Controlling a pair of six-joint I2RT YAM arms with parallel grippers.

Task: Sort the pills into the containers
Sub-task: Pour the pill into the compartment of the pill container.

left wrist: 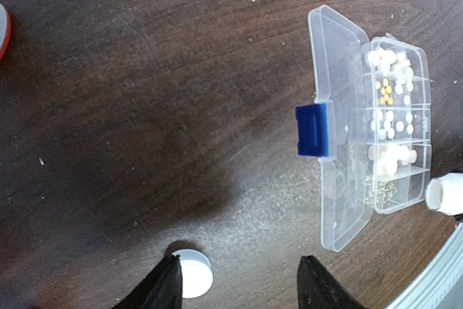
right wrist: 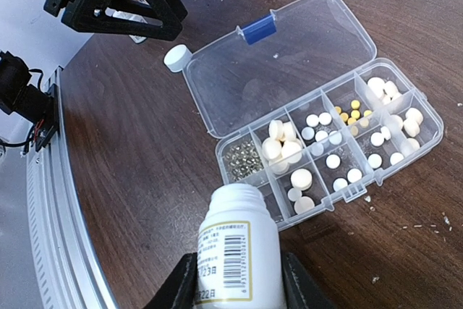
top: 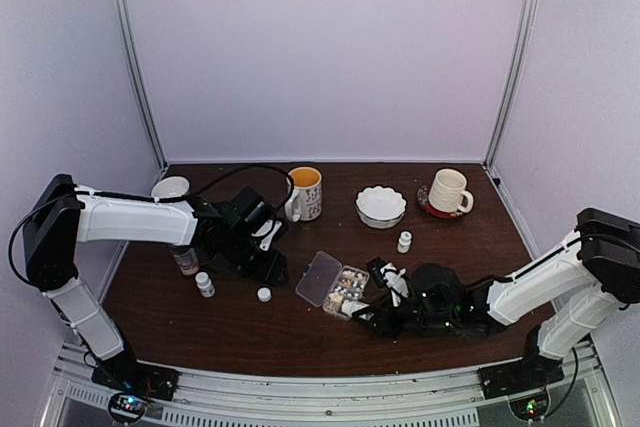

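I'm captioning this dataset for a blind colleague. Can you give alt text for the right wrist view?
The right end effector grips an uncapped white bottle, its mouth toward an open clear pill box whose compartments hold white and yellow pills. A white cap lies on the dark table beside it.

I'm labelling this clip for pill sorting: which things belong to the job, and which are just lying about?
Job: organizer box, pills in its compartments, white bottle, uncapped, in the right hand.
Lying about: mug, white bowl, cup on saucer, small bottle.
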